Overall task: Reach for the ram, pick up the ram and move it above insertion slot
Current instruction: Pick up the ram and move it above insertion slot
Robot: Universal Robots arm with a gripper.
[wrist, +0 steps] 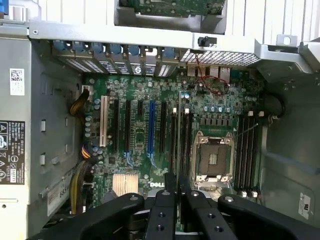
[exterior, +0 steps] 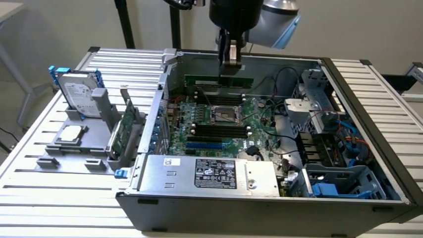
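Note:
My gripper (exterior: 230,61) hangs over the back part of the open computer case (exterior: 370,144) and is shut on the ram (exterior: 219,81), a long narrow green stick held level just under the fingers. In the wrist view the ram (wrist: 179,130) appears edge-on as a thin line running out from between the black fingers (wrist: 165,200). It sits above the motherboard (wrist: 135,145), in line with the dark memory slots (wrist: 186,135) beside the CPU socket (wrist: 212,160). More memory slots (wrist: 247,150) lie on the socket's other side.
A power supply (exterior: 211,173) fills the case's near side. Cables and a drive cage (exterior: 337,186) crowd the exterior view's right. Outside the case, a grey fixture (exterior: 79,148) holds a hard drive (exterior: 78,94), a CPU (exterior: 71,134) and an expansion card (exterior: 126,129).

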